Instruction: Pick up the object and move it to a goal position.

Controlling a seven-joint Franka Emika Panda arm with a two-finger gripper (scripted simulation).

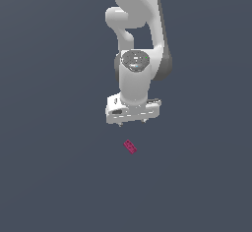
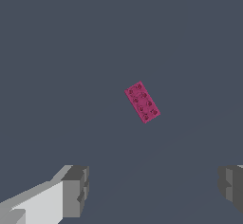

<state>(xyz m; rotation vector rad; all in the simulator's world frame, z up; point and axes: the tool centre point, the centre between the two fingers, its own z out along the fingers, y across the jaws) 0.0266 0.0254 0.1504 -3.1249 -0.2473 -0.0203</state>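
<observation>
Magenta-pink and very small, the object (image 1: 130, 147) lies flat on the dark grey counter (image 1: 54, 177), and we see it clear of the fingers (image 1: 133, 122), with open surface between them and nothing touching it. In the exterior view it sits a little below the fingertips in the picture, roughly in line with the gap between them, while the white arm (image 1: 140, 24) rises behind.

In the wrist view we see the same object (image 2: 142, 102) as a flat rectangle with two rows of small darker marks on its face, its long side turned at a slant to the line that runs from one finger to the other. It lies ahead of the fingers (image 2: 154, 187), about midway across the space that separates them, and well short of being between them.

We find the fingers spread wide: one grey pad (image 2: 76, 190) shows on its white mount at one side and the other pad (image 2: 231, 185) at the far side, with bare counter (image 2: 152, 180) filling the whole gap. Neither pad touches the object, and they hold nothing. From these views we cannot tell how high the fingertips stand above the counter.
</observation>
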